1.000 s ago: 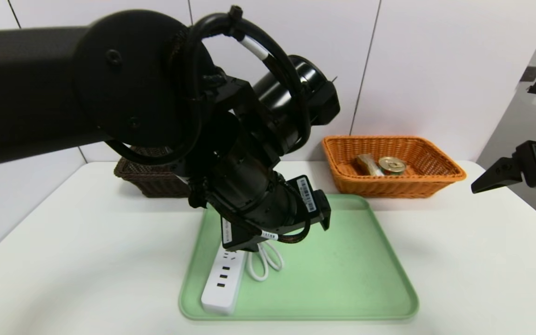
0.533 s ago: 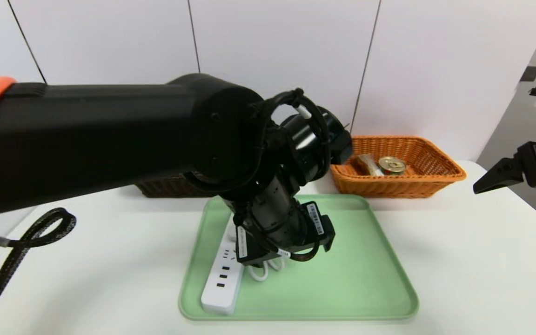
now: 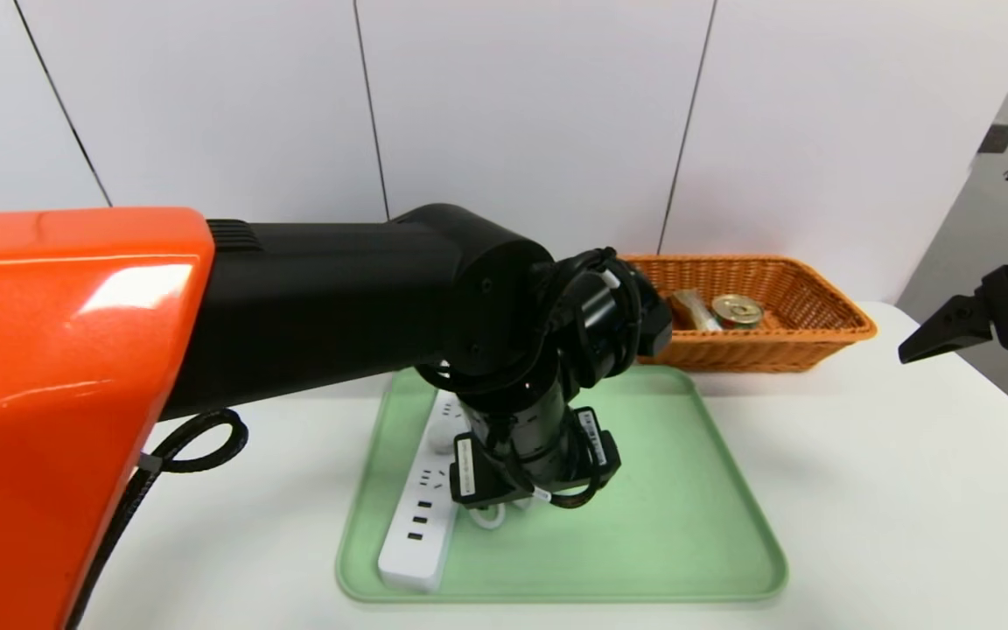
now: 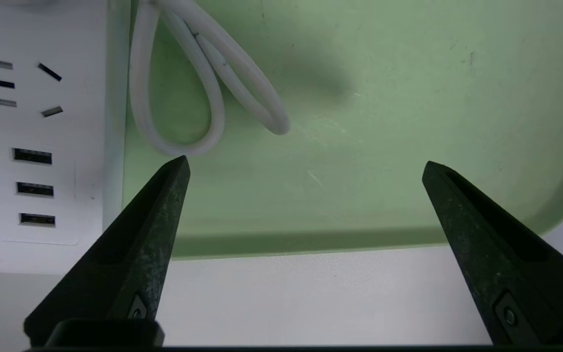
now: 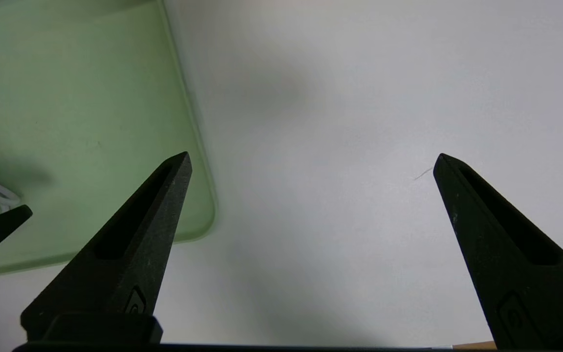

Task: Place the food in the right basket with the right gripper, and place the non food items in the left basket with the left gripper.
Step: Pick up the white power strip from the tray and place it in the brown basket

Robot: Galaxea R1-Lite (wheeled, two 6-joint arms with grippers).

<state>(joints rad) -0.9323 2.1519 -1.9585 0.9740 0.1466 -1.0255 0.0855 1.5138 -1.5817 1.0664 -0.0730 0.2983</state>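
Food side looks finished. The orange basket (image 3: 828, 308) at the far right of the worktop (image 3: 889, 490) holds a can (image 3: 737, 310) and a wrapped snack (image 3: 693, 308); no food shows on the green tray (image 3: 688, 534).

Left to do: the white power strip (image 3: 421, 521). It lies flat along the left part of the tray, its looped cord (image 4: 203, 93) just beside it on the tray floor. It is the only loose item in view, and it is non-food, so by my reading it belongs in the left basket. That basket is hidden behind the left arm in the head view, so what it holds cannot be told.

Left tool (image 4: 303, 168): jaws spread wide, nothing between them. It hangs over the tray, pointing steeply down, with one tip (image 4: 176, 171) near the cord loop and the strip off to one side rather than between the jaws. No contact visible yet. I judge this to be the approach to the pick, with some sideways correction needed to straddle the strip or the cord.

Right tool (image 5: 311, 159): fully spread, empty, held off past the tray's right edge above bare worktop. Appears idle.

Estimate: one pick and one drop remaining, both for the left arm.
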